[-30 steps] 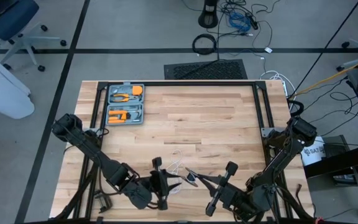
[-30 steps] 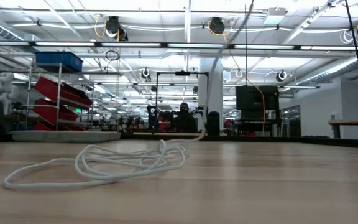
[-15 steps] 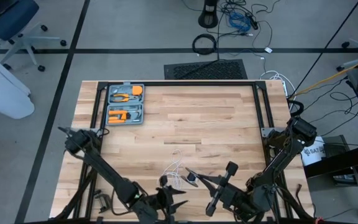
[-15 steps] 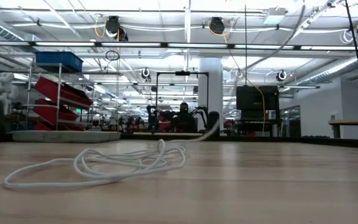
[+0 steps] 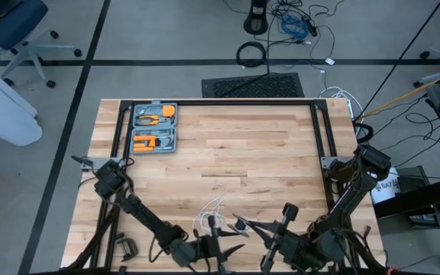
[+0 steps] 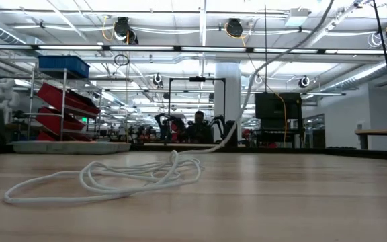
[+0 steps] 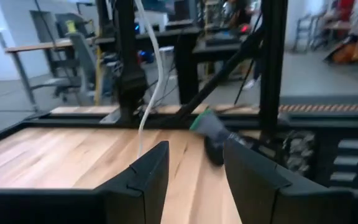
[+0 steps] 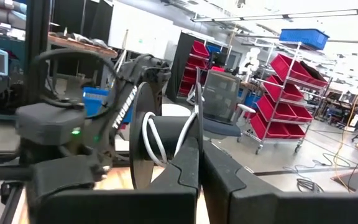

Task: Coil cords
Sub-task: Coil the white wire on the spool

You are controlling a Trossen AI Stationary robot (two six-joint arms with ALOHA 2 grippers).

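The thin white cord (image 6: pixel 113 178) lies in a loose pile (image 5: pixel 211 210) on the wooden table near its front edge. One strand (image 6: pixel 247 94) rises from the pile to the small black reel (image 8: pixel 143 143), where a few turns are wound. My right gripper (image 5: pixel 243 223) is shut on the reel, above the table. My left gripper (image 7: pixel 194 168) is open and level at the near edge (image 5: pixel 221 248), just short of the hanging strand (image 7: pixel 149 87), with nothing between its fingers. My right gripper pinches one flange of the reel at its rim (image 8: pixel 197 134) between its two fingers. The fingers come in level from the table's right. The reel stands on edge, lifted clear of the table, with the cord hanging slack from it to the pile.
A grey tool case (image 5: pixel 153 127) with orange tools lies open at the far left of the table. A black frame (image 5: pixel 220 103) runs round the table's far edge and sides. Bare wood stretches across the middle and far right.
My left gripper has come down and moved toward the table's near edge and to the right, tipping level beside the cord pile. The strand rising from the pile now leans more toward the right in the low view; the pile itself has stayed put.
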